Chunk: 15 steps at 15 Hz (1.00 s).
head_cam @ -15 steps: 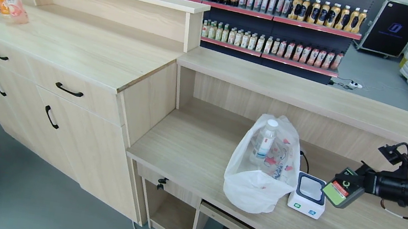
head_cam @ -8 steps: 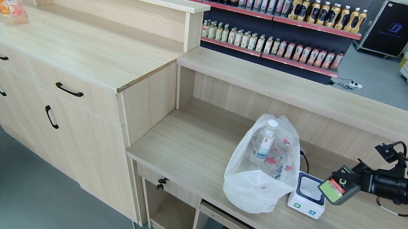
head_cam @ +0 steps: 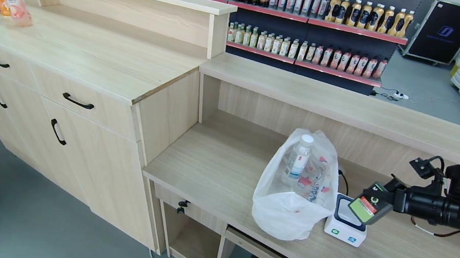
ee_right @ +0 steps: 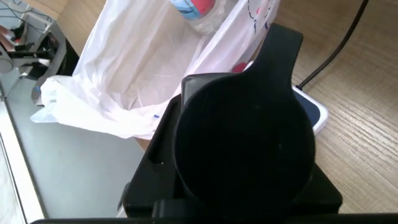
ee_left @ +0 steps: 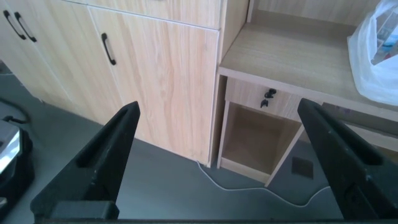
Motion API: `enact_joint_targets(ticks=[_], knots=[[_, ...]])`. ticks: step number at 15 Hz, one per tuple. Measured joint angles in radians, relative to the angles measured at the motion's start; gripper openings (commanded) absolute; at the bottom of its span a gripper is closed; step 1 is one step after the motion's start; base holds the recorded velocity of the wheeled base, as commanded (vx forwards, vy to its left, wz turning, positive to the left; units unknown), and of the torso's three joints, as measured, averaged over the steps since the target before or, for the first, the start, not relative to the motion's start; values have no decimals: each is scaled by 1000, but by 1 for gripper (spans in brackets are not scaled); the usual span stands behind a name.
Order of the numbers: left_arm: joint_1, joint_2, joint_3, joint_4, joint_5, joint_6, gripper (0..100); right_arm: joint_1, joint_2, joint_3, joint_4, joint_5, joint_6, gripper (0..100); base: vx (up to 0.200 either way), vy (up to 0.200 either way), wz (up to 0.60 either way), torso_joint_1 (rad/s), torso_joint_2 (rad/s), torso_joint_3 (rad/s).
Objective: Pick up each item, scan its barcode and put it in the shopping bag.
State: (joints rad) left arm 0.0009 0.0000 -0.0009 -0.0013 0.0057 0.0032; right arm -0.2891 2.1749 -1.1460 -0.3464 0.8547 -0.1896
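Plainly, from the head view we saw the right gripper [head_cam: 384, 199] clamped on a small dark box with a green and red label [head_cam: 365, 208]. It held the box off the light wooden counter [head_cam: 215, 164], close over the right side of the white square scanner [head_cam: 345, 227]; whether the box touched the scanner we could not tell. A thin white plastic shopping bag [head_cam: 291, 209] stood against the scanner's left side with its mouth open. A clear bottle with a white cap [head_cam: 298, 159] stood upright inside the bag. The right wrist view looked along the arm from behind, where a dark round housing [ee_right: 242, 149] blocked the front, so we judged the grip from the head view alone. Past that housing the same view gave us the bag's crumpled plastic up close, a corner of the scanner, and a black cable [ee_right: 348, 37] lying across the counter. The left wrist view showed us the left gripper [ee_left: 219, 109] with its fingers spread wide and nothing between them. It hung well above the counter's height, facing a pale wooden cabinet door [ee_left: 155, 93] with a black handle [ee_left: 109, 48]. Beside that door was the open cubby [ee_left: 255, 140] under the counter, with an edge of the bag above it.
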Motion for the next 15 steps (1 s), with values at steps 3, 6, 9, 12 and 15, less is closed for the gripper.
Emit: enact_joint_targets(ticks=[3, 6, 9, 12, 15], knots=[[1, 0, 0, 0, 0, 0, 100, 5, 12, 1, -1, -7, 0, 0, 0, 0, 0, 0, 0, 0], [0, 0, 0, 0, 0, 0, 100, 7, 21, 1, -1, -11, 0, 0, 0, 0, 0, 0, 0, 0], [0, 0, 0, 0, 0, 0, 100, 6, 26, 0, -2, -13, 1, 0, 0, 0, 0, 0, 0, 0], [0, 0, 0, 0, 0, 0, 100, 6, 27, 0, 1, -13, 2, 0, 0, 0, 0, 0, 0, 0], [1, 0, 0, 0, 0, 0, 100, 5, 0, 4, 16, -18, 18, 0, 0, 0, 0, 0, 0, 0]])
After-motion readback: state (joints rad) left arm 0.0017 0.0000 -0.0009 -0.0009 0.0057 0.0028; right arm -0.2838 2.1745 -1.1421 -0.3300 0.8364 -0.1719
